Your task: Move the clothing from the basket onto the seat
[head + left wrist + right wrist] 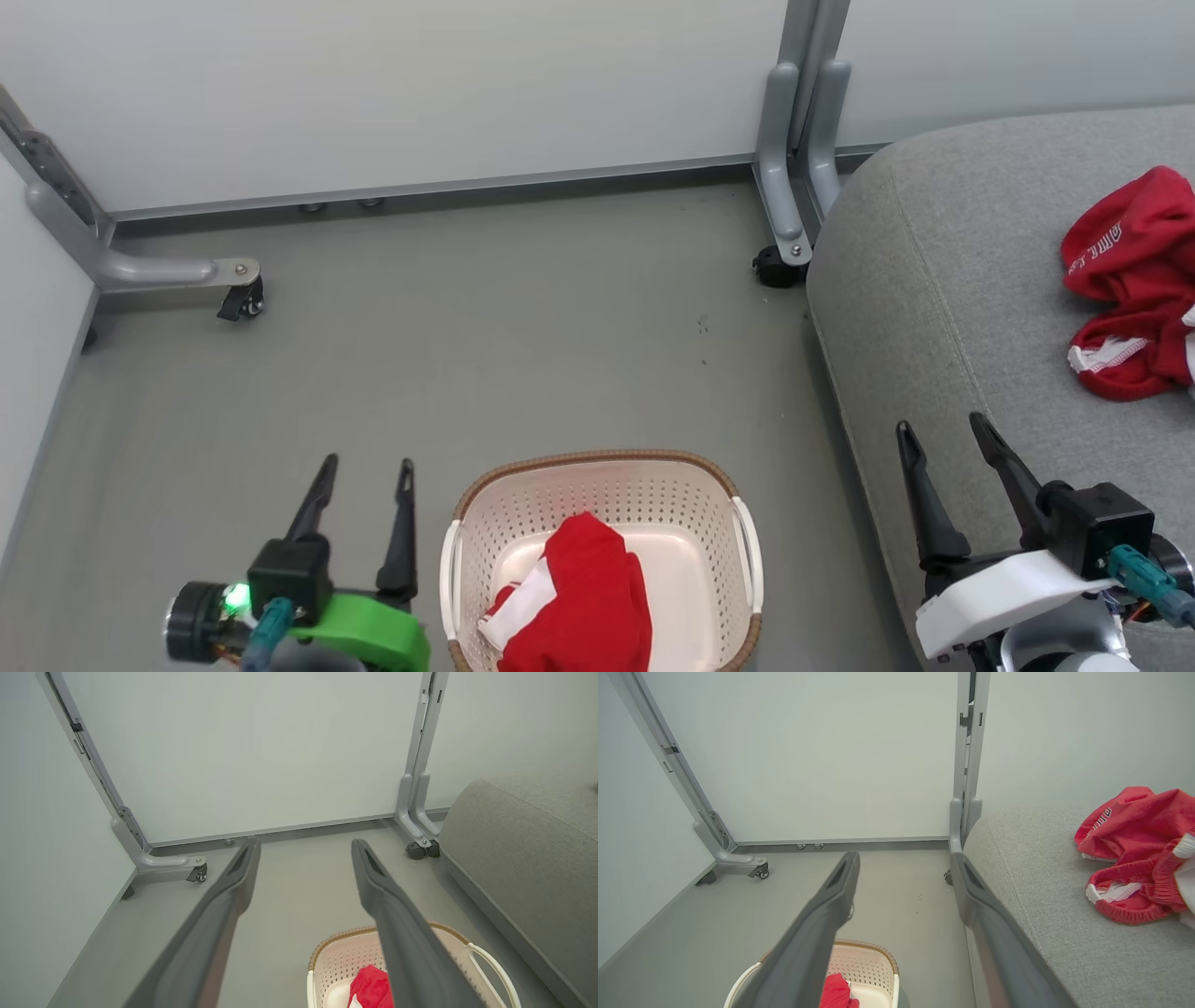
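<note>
A cream perforated basket (653, 495) with a brown rim stands on the floor at the bottom middle of the head view, with a red garment (583, 597) with a white band lying in it. More red clothing (1134, 280) lies bunched on the grey seat (934, 280) at the right. My left gripper (366, 467) hangs open and empty just left of the basket. My right gripper (943, 431) is open and empty above the seat's front edge. The left wrist view shows the basket (336, 961) with the red garment (371, 989); the right wrist view shows the seat (1041, 886) and its clothing (1139, 849).
Pale partition walls (420, 84) on grey metal legs with castors (241, 301) (773, 269) close off the back and the left. Grey floor (513, 355) lies between the walls, the basket and the seat.
</note>
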Robot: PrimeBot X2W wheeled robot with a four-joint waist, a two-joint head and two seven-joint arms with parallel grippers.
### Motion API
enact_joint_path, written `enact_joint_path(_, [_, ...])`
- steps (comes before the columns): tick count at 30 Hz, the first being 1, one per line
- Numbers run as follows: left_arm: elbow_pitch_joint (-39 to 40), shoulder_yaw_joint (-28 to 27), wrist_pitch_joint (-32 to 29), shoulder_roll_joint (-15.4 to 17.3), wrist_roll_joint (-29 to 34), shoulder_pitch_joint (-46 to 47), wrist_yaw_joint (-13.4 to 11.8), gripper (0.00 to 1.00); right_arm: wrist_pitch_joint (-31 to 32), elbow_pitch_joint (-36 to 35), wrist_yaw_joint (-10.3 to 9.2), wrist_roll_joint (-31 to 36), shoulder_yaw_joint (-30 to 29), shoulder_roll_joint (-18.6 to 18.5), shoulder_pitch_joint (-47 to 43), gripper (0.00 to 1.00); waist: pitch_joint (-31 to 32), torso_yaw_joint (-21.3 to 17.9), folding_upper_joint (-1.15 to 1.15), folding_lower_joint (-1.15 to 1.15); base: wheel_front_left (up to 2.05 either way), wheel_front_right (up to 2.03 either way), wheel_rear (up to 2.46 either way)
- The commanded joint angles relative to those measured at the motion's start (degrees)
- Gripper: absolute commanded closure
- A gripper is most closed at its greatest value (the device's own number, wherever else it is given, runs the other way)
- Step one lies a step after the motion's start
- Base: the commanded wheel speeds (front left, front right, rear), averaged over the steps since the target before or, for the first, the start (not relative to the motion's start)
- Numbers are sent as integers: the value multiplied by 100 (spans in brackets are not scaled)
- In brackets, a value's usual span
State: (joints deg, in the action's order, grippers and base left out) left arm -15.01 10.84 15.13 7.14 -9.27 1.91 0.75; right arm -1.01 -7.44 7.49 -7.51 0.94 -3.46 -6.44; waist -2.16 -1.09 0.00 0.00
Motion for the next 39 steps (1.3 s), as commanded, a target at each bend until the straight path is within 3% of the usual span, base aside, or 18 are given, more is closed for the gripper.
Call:
enact_joint_path(1, [-92,100,0,-60,86,211,49,0,4,-50,0,-8,-17,-31,105,0,-134,-2,0,0,0,0,0])
enact_joint_path(10, [-1267,1096,-196,-356,345,1393,307,0,-77,-328,0,-37,-9,-128,493,0,-1087,-119,0,0,0,0,0])
enact_joint_path(28, [-3886,3010,-940,-407,21,3631,524,0,-579,-431,0,-219,271,-127,1521,0,-3392,-592,0,0,0,0,0])
enact_joint_path(39, [-5221,3544,-1209,-342,164,4391,630,0,-1007,-91,0,-436,527,-28,1999,0,-4364,-982,0,0,0,0,0])
